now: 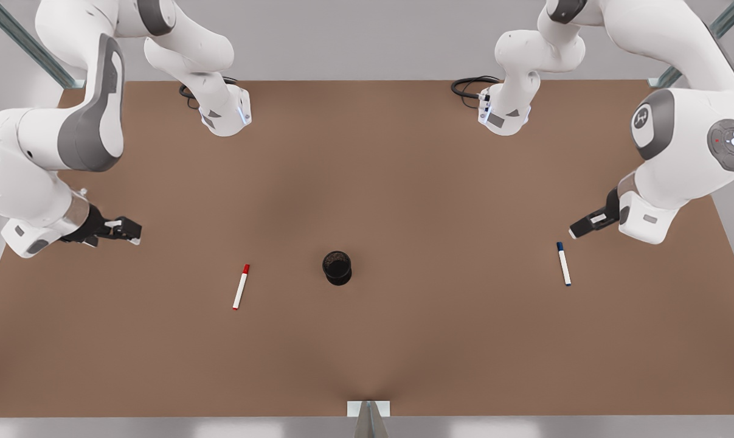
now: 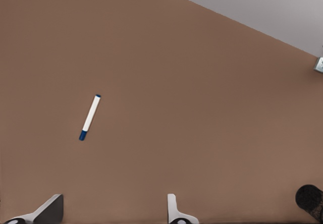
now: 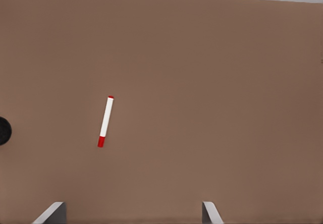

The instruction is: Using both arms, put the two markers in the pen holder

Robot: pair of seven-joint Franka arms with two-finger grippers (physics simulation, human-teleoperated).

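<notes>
So the layout here looks pretty deliberate: the pen holder (image 1: pixel 337 267) stands upright in the middle of the brown surface (image 1: pixel 403 182), and the 2 markers lie flat on either side of it, well apart from it. That way each arm gets its own marker to fetch and the blue one has a longer trip back to the cup.

The red marker (image 1: pixel 241 287) lies on the front view's left, tilted a bit, red cap pointing away from the front edge. The blue marker (image 1: pixel 563 263) lies on the front view's right, blue cap also pointing toward the far side.

Matching the wrist views: the left wrist view looks down at the blue marker (image 2: pixel 90 117), with the holder (image 2: pixel 310 202) peeking in at the edge, so the left tool (image 1: pixel 587 224) is the one on the front view's right. It hovers near the capped end of the blue one, not touching it. The right wrist view sees the red marker (image 3: pixel 105 121), so the right tool (image 1: pixel 128 230) is the one on the front view's left, and it's still well apart from its marker.

Both tools have their fingers spread wide with nothing between them, judging by the 2 fingertips (image 3: pixel 53 213) visible in each wrist view. Nothing's been grabbed yet and the holder looks empty, so I'd say we're at the reach-in step.
</notes>
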